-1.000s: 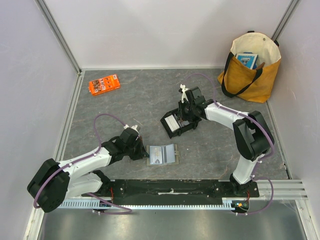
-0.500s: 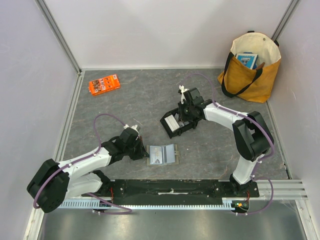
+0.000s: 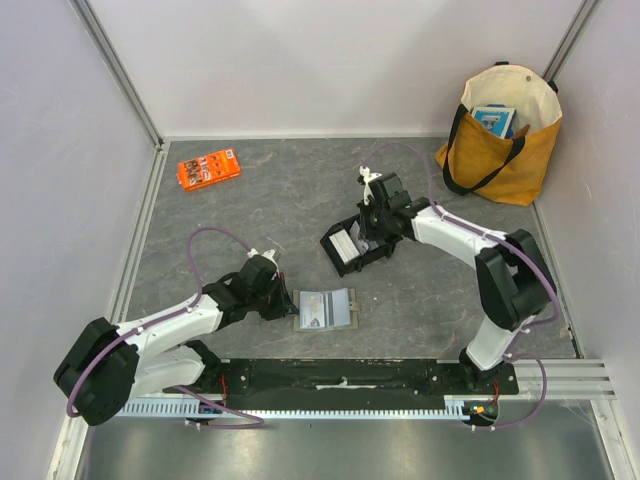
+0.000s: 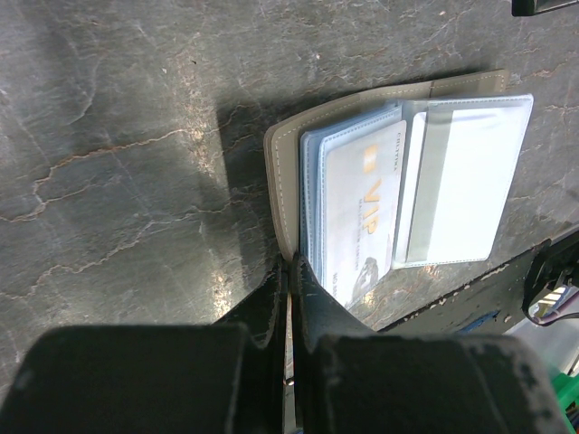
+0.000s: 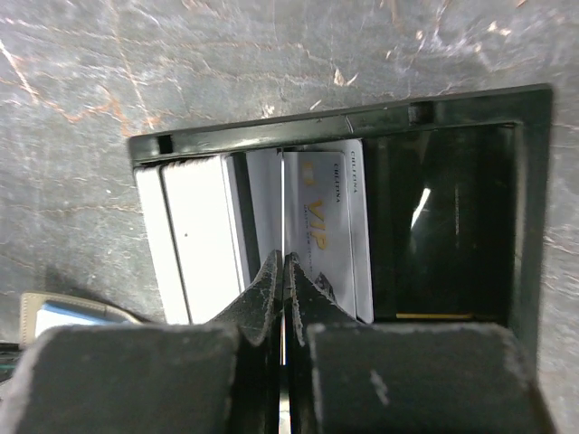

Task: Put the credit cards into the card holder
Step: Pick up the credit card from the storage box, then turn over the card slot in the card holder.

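1. Top external view: the card holder lies open and flat near the arm bases, pale inner face up, with its long axis running left to right.
2. The left gripper is clamped tight on the holder's left edge, and the holder stretches away from it toward the right arm's side.
3. The credit cards sit in a black tray, farther from the bases and slightly right of the holder, near it but apart.
4. The right gripper, on the arm nearer the cards, has its jaws pressed together over the tray, tips at the long edge of a card printed VIP. Whether a card is pinched between them I cannot tell.
5. That card's long axis runs in line with the fingers.
6. A sleeved card already sits in the holder, lengthwise across the holder's long axis.
7. Judging from this, the coming carry runs from the tray toward the bases and leftward.
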Action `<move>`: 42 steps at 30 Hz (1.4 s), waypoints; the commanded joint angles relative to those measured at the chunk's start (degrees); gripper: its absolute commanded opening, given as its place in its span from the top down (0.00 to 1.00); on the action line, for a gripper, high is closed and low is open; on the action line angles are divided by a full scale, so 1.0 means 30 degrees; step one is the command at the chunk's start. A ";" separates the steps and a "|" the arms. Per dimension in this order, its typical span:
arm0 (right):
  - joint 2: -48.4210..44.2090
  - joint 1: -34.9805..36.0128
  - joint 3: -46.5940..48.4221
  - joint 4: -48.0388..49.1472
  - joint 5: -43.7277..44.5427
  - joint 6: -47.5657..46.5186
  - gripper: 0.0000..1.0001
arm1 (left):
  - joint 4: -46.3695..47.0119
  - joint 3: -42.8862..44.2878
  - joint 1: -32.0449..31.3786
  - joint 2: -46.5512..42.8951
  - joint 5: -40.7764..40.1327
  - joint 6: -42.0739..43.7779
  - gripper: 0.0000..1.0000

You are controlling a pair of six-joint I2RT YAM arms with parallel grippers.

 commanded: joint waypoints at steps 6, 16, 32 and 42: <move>-0.3787 0.1832 0.0862 -0.1369 0.6015 0.0921 1.00 | 0.0207 0.0690 -0.0060 -0.0259 0.0311 0.0636 0.98; -0.5605 0.7425 0.0305 -0.3302 1.5923 0.6311 1.00 | 0.0120 0.0690 -0.0059 -0.0201 0.0340 0.0578 0.98; -0.6516 1.2234 -0.4353 0.2818 1.1829 1.2229 1.00 | 0.0002 0.0573 -0.0060 -0.1196 0.0456 0.0402 0.98; -0.4787 1.4490 -0.3739 0.3464 1.3934 1.3463 1.00 | 0.0003 0.0251 -0.0060 -0.1898 0.0604 0.0226 0.98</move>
